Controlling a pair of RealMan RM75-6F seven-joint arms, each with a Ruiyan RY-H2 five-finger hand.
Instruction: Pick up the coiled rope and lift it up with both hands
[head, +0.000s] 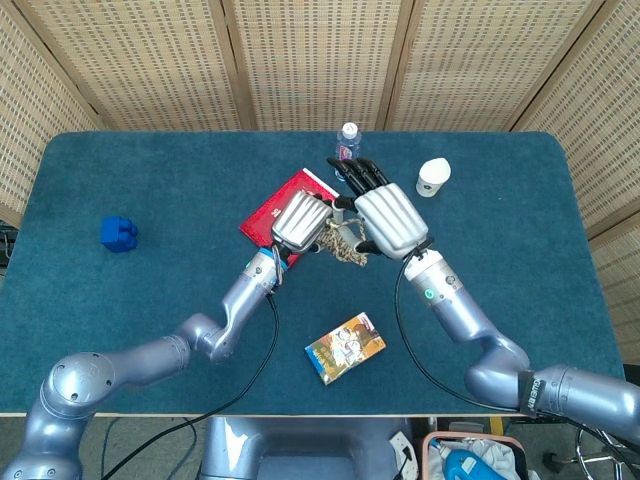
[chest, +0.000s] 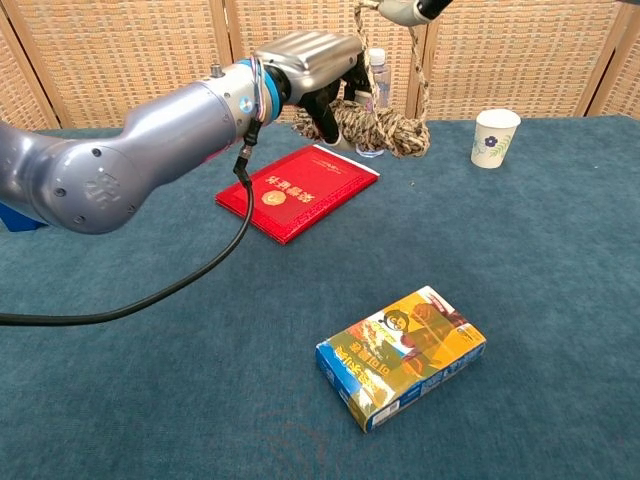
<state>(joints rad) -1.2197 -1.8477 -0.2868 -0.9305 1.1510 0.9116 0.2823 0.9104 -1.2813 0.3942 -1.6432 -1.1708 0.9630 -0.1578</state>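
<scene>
The coiled rope (head: 346, 244) (chest: 386, 130), tan and braided, hangs in the air above the table, over the far corner of the red booklet. My left hand (head: 302, 220) (chest: 312, 66) grips the coil's left end, fingers curled around it. My right hand (head: 390, 218) is raised close beside it on the right. In the chest view only a bit of the right hand (chest: 403, 9) shows at the top edge, with two rope strands running up to it from the coil. The palms face away from the head camera, so the grasp itself is hidden there.
A red booklet (head: 283, 205) (chest: 298, 190) lies under the hands. A water bottle (head: 347, 141) (chest: 377, 72) and a paper cup (head: 433, 177) (chest: 497, 136) stand behind. A colourful box (head: 345, 347) (chest: 402, 356) lies nearer the front, a blue block (head: 118, 233) far left.
</scene>
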